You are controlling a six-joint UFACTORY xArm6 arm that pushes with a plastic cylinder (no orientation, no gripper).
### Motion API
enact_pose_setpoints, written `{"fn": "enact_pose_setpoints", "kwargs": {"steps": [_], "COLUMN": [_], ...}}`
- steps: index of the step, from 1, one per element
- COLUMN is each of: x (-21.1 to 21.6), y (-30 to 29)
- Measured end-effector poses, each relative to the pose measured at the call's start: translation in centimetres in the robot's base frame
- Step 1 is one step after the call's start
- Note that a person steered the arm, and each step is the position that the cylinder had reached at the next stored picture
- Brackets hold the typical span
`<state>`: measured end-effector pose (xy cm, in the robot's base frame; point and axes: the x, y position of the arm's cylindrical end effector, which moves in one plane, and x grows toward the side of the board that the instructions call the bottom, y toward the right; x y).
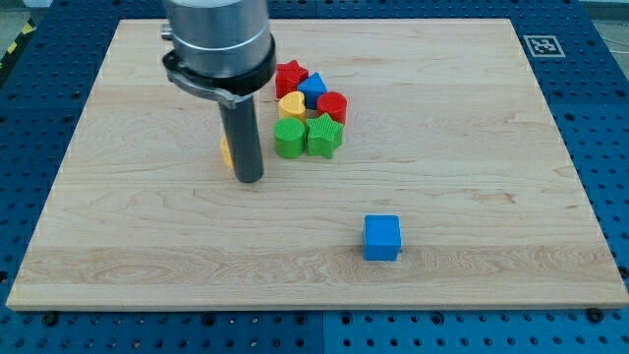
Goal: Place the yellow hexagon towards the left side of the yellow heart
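The yellow hexagon (226,151) lies left of the block cluster; only a sliver of it shows behind my rod. My tip (250,180) rests on the board just to the hexagon's right and slightly below it, touching or nearly touching it. The yellow heart (292,103) sits in the cluster up and to the right of the tip, between the red star (289,77) and the green cylinder (289,139).
The cluster also holds a blue block (313,89), a red cylinder (332,106) and a green star (323,135). A blue cube (381,237) stands alone toward the view's bottom. The wooden board (472,147) lies on a blue perforated table.
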<state>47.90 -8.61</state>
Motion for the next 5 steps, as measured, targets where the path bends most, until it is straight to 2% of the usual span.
{"fn": "enact_pose_setpoints", "kwargs": {"steps": [2, 5], "x": [-0.5, 1.0], "y": [-0.4, -3.1]}}
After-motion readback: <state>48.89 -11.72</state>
